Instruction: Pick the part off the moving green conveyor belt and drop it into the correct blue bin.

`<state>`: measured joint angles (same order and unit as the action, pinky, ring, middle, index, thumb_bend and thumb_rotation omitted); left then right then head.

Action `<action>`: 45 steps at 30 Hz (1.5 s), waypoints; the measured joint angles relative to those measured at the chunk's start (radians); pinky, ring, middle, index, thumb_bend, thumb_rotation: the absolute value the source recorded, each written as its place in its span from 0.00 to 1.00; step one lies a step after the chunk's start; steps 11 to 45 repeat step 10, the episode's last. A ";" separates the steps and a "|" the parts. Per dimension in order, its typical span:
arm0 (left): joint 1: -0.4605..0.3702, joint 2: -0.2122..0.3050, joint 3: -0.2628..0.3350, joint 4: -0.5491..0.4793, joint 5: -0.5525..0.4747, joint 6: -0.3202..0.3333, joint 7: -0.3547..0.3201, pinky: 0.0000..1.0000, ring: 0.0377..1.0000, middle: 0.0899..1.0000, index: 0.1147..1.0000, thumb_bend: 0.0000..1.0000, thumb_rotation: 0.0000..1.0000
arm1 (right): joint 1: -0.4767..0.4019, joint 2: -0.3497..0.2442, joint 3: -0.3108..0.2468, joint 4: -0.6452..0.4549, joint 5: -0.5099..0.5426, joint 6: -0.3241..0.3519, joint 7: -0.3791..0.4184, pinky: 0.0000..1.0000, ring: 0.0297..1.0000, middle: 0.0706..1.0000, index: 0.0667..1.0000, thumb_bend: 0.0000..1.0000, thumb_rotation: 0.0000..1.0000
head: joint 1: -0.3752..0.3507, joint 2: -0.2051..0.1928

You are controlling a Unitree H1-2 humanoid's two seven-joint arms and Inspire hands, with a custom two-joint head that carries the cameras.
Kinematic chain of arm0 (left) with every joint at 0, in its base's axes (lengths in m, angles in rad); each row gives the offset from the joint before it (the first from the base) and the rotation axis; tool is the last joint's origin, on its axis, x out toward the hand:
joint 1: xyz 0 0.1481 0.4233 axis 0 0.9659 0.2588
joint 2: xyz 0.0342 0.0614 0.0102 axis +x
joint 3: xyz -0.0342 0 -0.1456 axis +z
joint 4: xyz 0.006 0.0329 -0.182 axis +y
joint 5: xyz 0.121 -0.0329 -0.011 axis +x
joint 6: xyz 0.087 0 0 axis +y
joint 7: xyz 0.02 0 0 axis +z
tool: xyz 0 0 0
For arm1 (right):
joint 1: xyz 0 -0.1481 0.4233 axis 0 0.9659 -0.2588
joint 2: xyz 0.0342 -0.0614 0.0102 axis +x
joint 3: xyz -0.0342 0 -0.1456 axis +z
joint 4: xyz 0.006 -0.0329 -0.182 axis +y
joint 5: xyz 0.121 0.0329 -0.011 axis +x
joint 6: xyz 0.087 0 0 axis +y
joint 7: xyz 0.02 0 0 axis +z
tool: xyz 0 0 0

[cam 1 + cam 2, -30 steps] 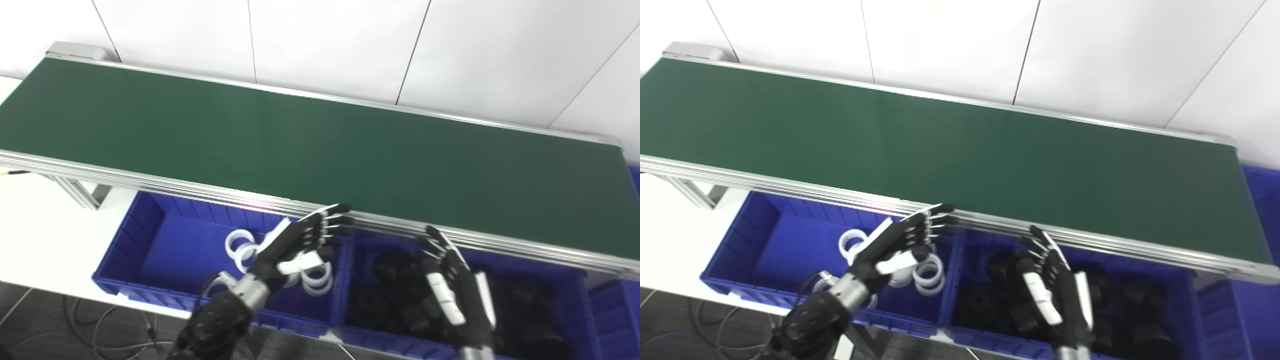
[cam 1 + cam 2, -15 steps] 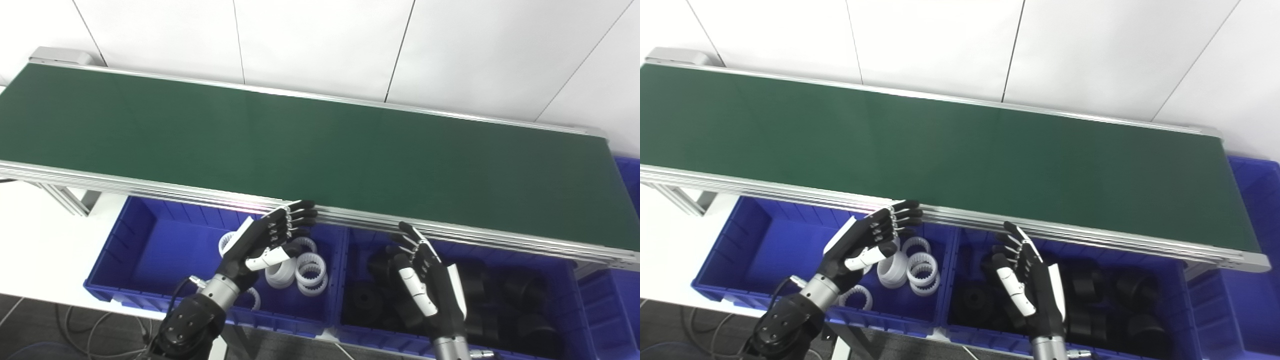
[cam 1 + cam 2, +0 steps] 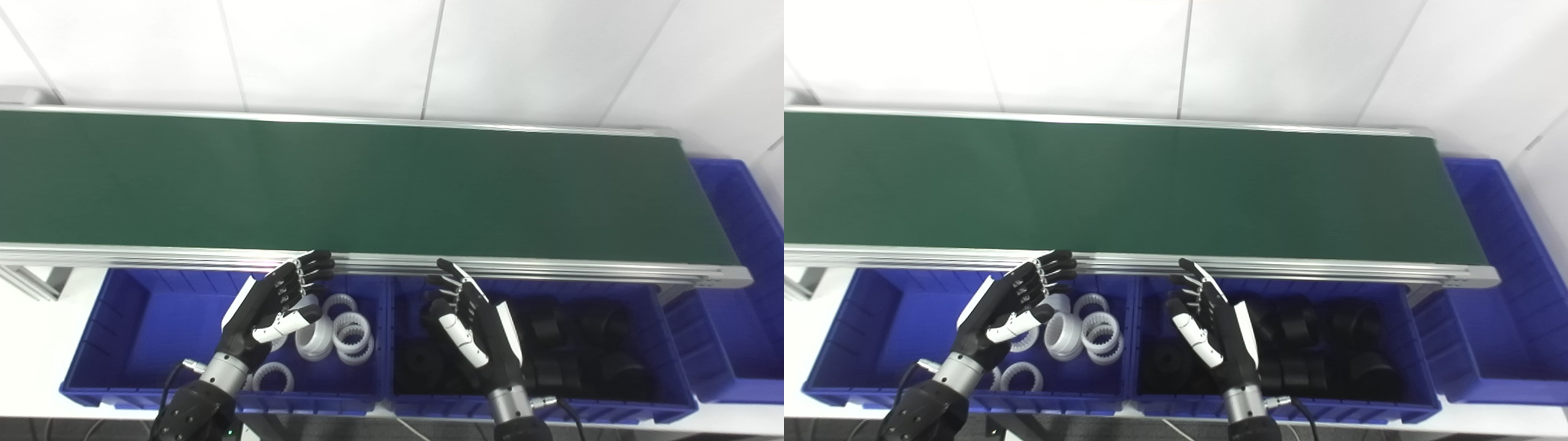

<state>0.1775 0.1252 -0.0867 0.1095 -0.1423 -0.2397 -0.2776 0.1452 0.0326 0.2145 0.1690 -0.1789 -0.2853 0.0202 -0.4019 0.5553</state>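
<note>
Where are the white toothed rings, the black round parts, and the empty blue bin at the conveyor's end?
white toothed rings [image 3: 351,323], left eye view, on a ring's rim.
black round parts [image 3: 545,324], left eye view, on one part's top.
empty blue bin [image 3: 1488,324], right eye view, on its floor.

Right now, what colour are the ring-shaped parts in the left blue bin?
White: the toothed plastic rings show best in the left eye view.

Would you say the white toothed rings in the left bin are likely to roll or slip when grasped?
The white rings look rigid, probably light plastic. Lying flat they should not roll; on edge they might. Their teeth likely aid grip.
</note>
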 measured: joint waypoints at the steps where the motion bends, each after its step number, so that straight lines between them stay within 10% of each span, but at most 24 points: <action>1: -0.003 0.000 0.002 0.011 -0.003 -0.003 -0.002 0.73 0.76 0.78 0.77 0.92 0.50 | -0.001 0.000 0.001 0.009 -0.002 -0.002 -0.003 0.62 0.71 0.77 0.86 0.60 0.72 | 0.000 0.000; 9: -0.011 0.001 0.004 0.071 -0.016 -0.070 -0.015 0.70 0.74 0.76 0.75 0.92 0.48 | 0.000 0.000 0.001 0.030 -0.003 -0.024 -0.012 0.63 0.72 0.77 0.86 0.60 0.72 | 0.075 -0.054; 45: -0.012 0.000 0.003 0.078 -0.015 -0.074 -0.014 0.68 0.72 0.75 0.74 0.94 0.48 | 0.000 0.000 0.001 0.032 -0.001 -0.028 -0.012 0.63 0.71 0.77 0.86 0.60 0.73 | 0.075 -0.054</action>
